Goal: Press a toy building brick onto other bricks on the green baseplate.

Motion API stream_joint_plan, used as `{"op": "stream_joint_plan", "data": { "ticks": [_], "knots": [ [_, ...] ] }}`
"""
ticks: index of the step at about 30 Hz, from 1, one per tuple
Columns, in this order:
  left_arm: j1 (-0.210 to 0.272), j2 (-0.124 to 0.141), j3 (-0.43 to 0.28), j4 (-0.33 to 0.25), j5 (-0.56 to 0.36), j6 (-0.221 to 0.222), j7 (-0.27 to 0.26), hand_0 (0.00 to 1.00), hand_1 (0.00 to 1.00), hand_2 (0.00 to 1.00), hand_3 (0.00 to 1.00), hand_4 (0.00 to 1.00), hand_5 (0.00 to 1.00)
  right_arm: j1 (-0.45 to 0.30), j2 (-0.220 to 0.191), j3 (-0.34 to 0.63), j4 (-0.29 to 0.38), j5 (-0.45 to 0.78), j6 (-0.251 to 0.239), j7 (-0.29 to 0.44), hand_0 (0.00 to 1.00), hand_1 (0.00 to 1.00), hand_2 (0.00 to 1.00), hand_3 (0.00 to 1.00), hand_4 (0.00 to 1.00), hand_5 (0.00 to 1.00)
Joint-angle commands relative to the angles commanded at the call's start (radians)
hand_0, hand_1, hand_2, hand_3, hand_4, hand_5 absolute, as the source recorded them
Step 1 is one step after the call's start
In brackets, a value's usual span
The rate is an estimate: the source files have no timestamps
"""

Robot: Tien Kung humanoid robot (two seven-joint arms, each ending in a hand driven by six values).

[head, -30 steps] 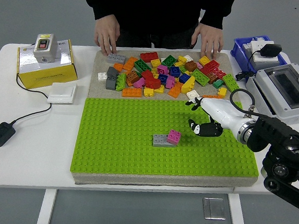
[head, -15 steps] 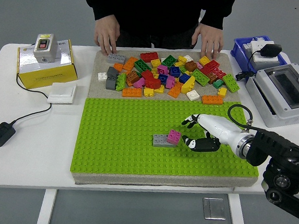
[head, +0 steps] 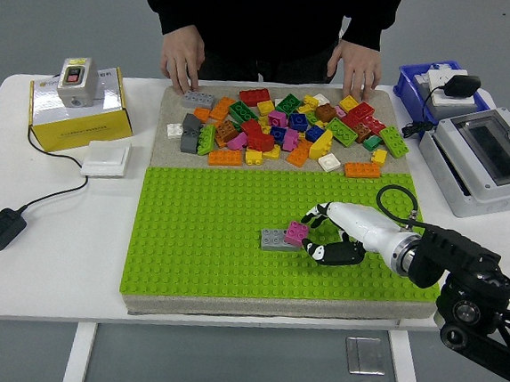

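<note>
A pink brick [head: 297, 232] sits on the right end of a grey brick [head: 273, 239], near the middle of the green baseplate [head: 206, 240]. My right hand [head: 312, 236], white with black fingers, reaches in from the right and is low over the plate. Its fingers are spread, with the upper fingertips [head: 311, 218] and the thumb [head: 318, 253] right at the pink brick's right side; it grips nothing. My left arm is out of view.
A heap of loose coloured bricks [head: 283, 126] lies on the mat behind the plate. A person rests both hands [head: 182, 59] [head: 357, 68] at its far edge. A yellow box [head: 79, 109], white switch [head: 106, 158] and black adapter [head: 2, 227] sit left; a blue bin [head: 443, 87] and grey enclosure [head: 495, 158] sit right.
My right hand has moved left and down across the plate, from clear of the two bricks to right against the pink brick. The bricks and the person's hands have not moved.
</note>
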Motion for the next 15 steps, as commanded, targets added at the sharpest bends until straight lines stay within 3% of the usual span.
{"op": "stream_joint_plan", "data": {
  "ticks": [15],
  "knots": [
    [0.000, 0.001, 0.005, 0.000, -0.002, -0.001, -0.002, 0.650, 0.638, 0.582, 0.673, 0.331, 0.558, 0.018, 0.018, -0.027, -0.026, -0.009, -0.003, 0.004, 0.030, 0.160, 0.715, 0.778, 0.554, 0.504]
  ]
}}
